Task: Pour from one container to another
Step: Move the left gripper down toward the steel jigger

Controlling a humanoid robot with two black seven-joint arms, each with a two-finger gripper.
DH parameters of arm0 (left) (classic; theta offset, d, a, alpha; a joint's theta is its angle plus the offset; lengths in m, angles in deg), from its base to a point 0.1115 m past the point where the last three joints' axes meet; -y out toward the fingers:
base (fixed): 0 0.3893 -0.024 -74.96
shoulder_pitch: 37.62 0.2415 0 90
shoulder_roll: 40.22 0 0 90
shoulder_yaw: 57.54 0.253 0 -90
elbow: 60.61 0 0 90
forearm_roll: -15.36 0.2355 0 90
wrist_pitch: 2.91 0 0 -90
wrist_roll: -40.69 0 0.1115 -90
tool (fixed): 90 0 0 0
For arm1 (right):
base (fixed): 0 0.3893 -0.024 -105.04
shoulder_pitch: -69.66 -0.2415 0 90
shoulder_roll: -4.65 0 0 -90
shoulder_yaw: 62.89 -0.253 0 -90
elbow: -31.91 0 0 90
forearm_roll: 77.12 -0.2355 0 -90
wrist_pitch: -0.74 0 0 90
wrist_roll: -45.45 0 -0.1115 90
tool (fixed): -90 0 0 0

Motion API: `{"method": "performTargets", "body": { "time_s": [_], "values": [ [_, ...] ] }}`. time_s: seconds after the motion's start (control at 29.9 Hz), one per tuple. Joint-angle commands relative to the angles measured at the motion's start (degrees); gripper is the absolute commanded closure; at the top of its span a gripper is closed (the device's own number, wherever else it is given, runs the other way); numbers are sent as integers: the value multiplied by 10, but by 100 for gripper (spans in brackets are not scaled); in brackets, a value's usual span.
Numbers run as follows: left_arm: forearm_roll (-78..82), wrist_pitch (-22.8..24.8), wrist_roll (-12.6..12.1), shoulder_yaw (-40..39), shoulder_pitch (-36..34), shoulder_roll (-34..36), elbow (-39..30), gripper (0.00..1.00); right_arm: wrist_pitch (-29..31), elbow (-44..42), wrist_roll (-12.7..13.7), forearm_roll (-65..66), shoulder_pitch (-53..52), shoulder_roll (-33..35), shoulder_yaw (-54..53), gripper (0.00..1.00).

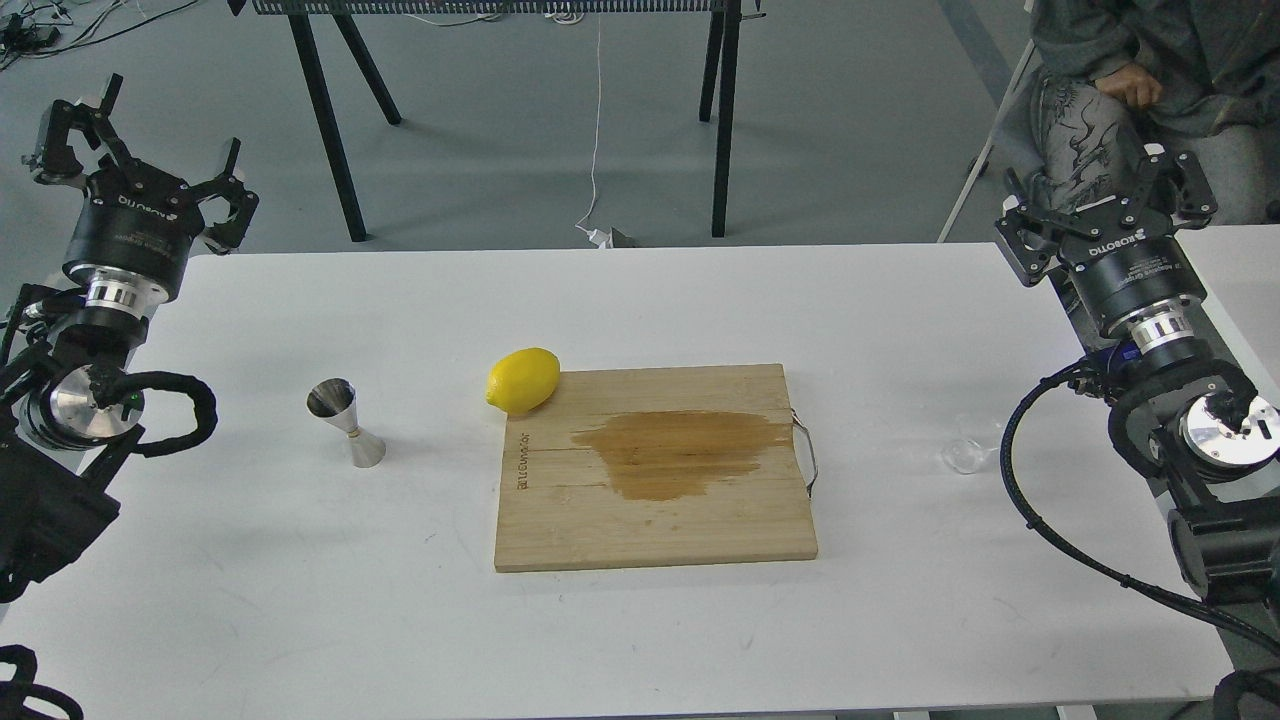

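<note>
Task status: not begun, by the look of it. Both arms sit raised at the table's 2 far corners, clear of every object. Left gripper (pixel 150 135) has its fingers spread apart and holds nothing. Right gripper (pixel 1105 190) likewise appears released and empty, its fingers parted above the right table edge.

Glass cup (pixel 966 456), the source vessel, stands on the white table (pixel 300 600) at the right, well apart from the board and close beside the right arm's cable. It is faint against the white surface; whether it holds liquid cannot be told. Steel jigger (pixel 346 423), the receiving vessel, stands upright on the left side of the table, well apart from the cup.

Next move, as judged: the right gripper must descend and close on the cup, then carry it across the table to the jigger, or the left gripper must bring the jigger nearer. The cup's transparency and low profile call for a careful approach.

Other items: a wooden cutting board (pixel 655 500) lies between the 2 vessels, bearing a dark wet-looking stain, with a lemon (pixel 523 380) touching its far left corner. Both sit in the direct path of any crossing; the cup should pass above them. A seated person (pixel 1140 80) is near the right arm, beyond the table.
</note>
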Motion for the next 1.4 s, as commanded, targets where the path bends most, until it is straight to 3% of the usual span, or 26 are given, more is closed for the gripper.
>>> {"method": "performTargets", "body": {
  "time_s": [0.0, 0.13, 0.4, 0.64, 0.77, 0.94, 1.14, 1.37],
  "values": [
    [-4, 0, 0, 1, 1, -4, 9, 0, 0, 0, 0, 0, 3, -1, 0, 1],
    [35, 0, 0, 9, 5, 17, 12, 0, 0, 1, 1, -1, 9, -1, -3, 1],
    [319, 0, 0, 3, 3, 120, -4, 0, 0, 1, 1, -1, 9, -1, -3, 1],
    [516, -7, 0, 10, 15, 167, -147, 0, 0, 1, 1, 0, 9, 2, -8, 1],
    [664, -160, 0, 11, 45, 161, -236, 0, 0, 1, 1, -1, 9, 5, -9, 1],
    [811, -316, 0, 16, 76, 135, -252, 0, 0, 1, 1, -1, 11, 8, -9, 1],
    [889, -434, 0, 16, 141, 134, -250, 0, 0, 1, 1, 0, 15, 8, -12, 1],
    [975, -531, 0, 10, 210, 133, -248, 1, 0, 1, 1, 0, 15, 8, -12, 1]
  ]
}}
